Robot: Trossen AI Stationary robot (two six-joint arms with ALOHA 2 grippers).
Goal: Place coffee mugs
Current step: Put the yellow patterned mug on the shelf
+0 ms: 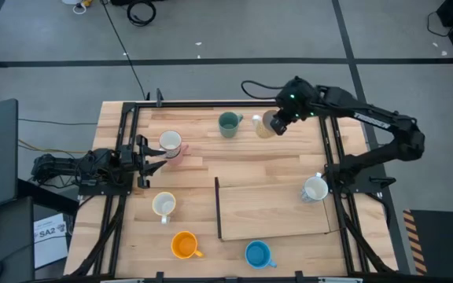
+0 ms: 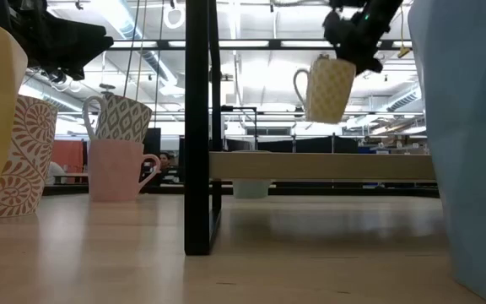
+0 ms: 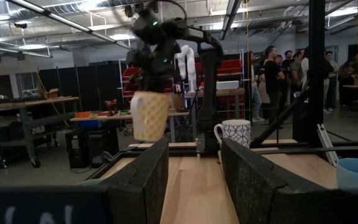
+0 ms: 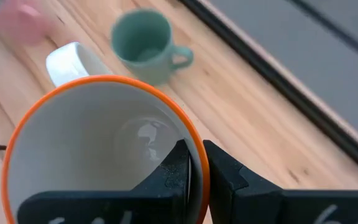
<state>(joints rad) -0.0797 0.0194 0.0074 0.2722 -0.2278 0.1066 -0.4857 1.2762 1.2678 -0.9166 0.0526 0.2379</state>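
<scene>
My right gripper [image 1: 280,119] is shut on a cream, yellow-checked coffee mug [image 2: 328,88] with an orange rim, held high above the table's far side. A dark green mug [image 1: 229,123] stands on the table just left of it. A patterned white mug [image 2: 117,116] sits in a pink mug [image 2: 121,170] at the left. Other mugs stand on their bases: white [image 1: 163,204], orange [image 1: 183,245], blue [image 1: 258,253], and white [image 1: 314,189] by the right arm's base. My left gripper [image 1: 156,152] waits open at the table's left edge, beside the stacked pair. My right gripper pinches the mug's rim wall [image 4: 194,163], one finger inside the mug and one outside. The fingers come from above, slanting down. The mug hangs below them, lifted clear of the table, mouth up and slightly tilted, its handle [image 2: 299,84] toward the green mug.
A raised wooden board [image 1: 278,211] with a black upright frame [image 2: 197,127] fills the near right of the table. Black rails run along both table sides. People stand in the room beyond the table [image 3: 272,68].
</scene>
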